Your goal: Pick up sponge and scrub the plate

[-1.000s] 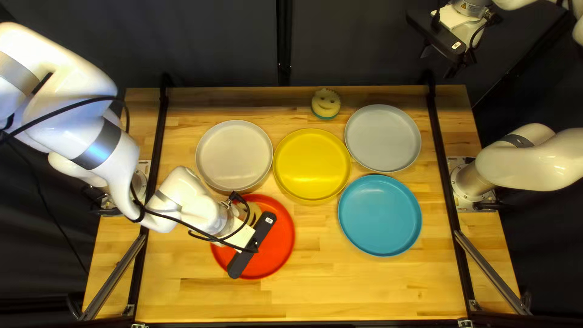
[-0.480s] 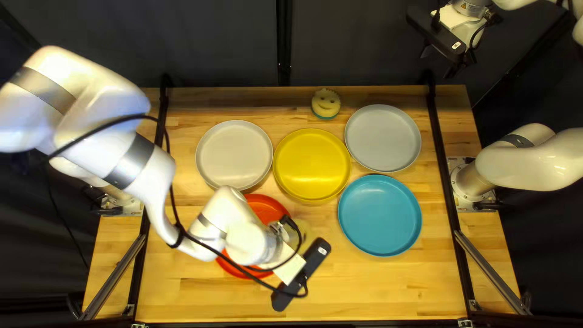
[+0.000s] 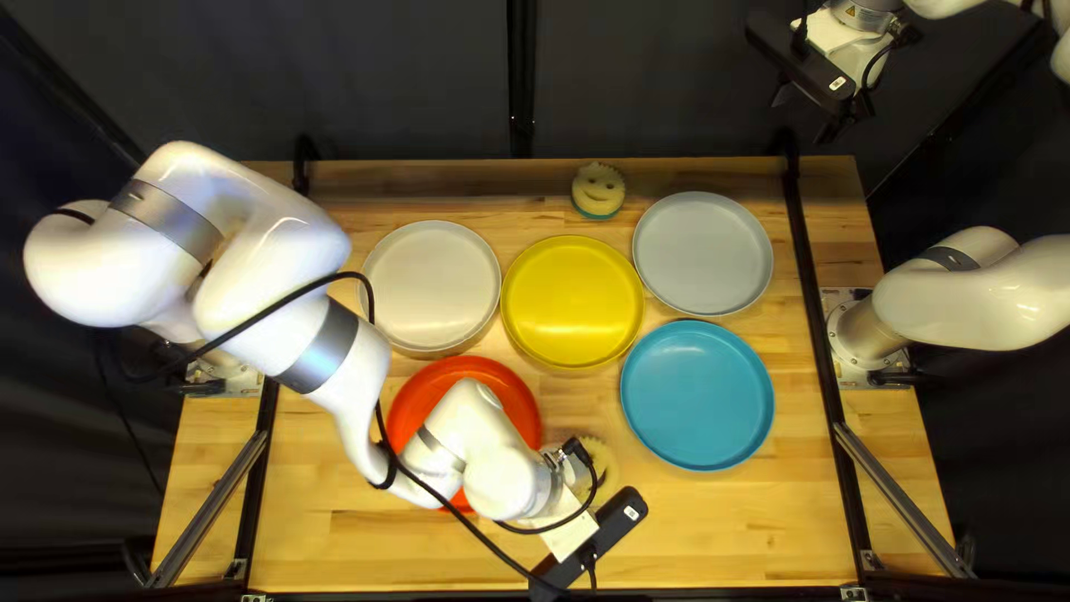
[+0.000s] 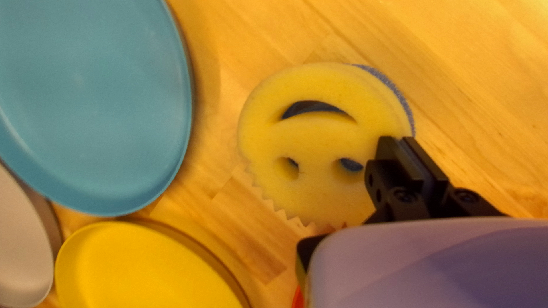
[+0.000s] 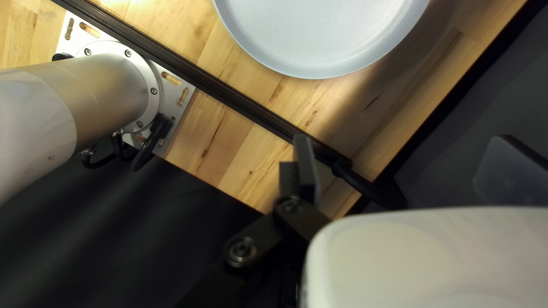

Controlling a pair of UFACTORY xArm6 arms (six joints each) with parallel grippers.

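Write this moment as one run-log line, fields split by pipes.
left pincer: shut on sponge | sponge: not above red plate | right pincer: open

Left arm [image 3: 329, 351] bent | left hand [image 3: 591, 542] pinched closed | right arm [image 3: 975, 295] bent | right hand [image 3: 801, 116] spread apart

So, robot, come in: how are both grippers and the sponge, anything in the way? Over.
Left gripper shut on yellow sponge. Right gripper open, holding nothing. Nothing seen between sponge and blue plate.

Dark curtain [image 3: 379, 67] behind wooden table [image 3: 725, 524]
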